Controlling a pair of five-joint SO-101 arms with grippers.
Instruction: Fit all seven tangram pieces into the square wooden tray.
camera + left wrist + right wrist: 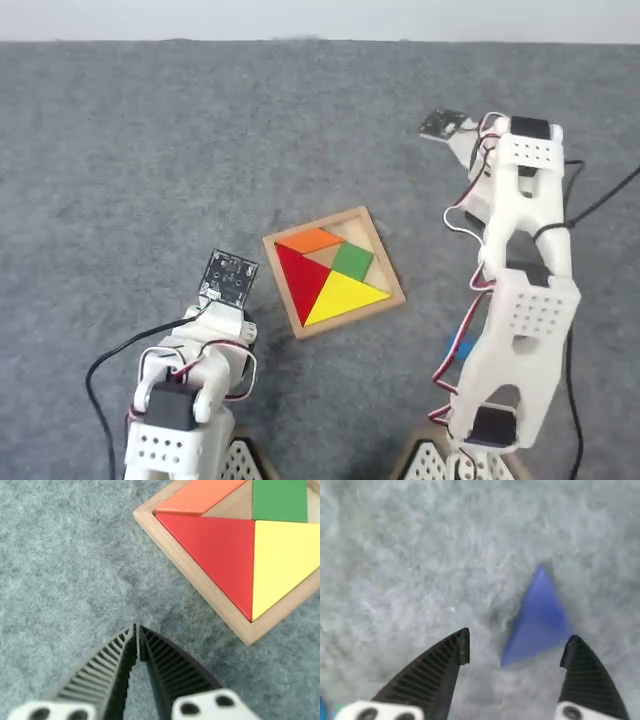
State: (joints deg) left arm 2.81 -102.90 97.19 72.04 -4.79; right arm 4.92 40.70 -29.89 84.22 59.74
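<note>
Desk [150, 150]: grey, fuzzy felt.
Tray [202, 580]: square wood, mid-desk; smooth red triangle [215, 555] and yellow triangle [285, 560] inside.
Left hand [137, 627]: pinched together, empty, near-left of tray.
Right hand [518, 640]: spread wide astride flat blue triangle [537, 622], far right.

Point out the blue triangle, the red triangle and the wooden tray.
blue triangle [537, 620], right wrist view, middle of its top face.
red triangle [215, 555], left wrist view, middle of its face.
wooden tray [195, 571], left wrist view, on its rim.

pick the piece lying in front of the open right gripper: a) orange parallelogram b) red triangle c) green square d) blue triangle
d: the right wrist view shows a blue triangle on the grey surface, just ahead of the open right gripper.
</note>
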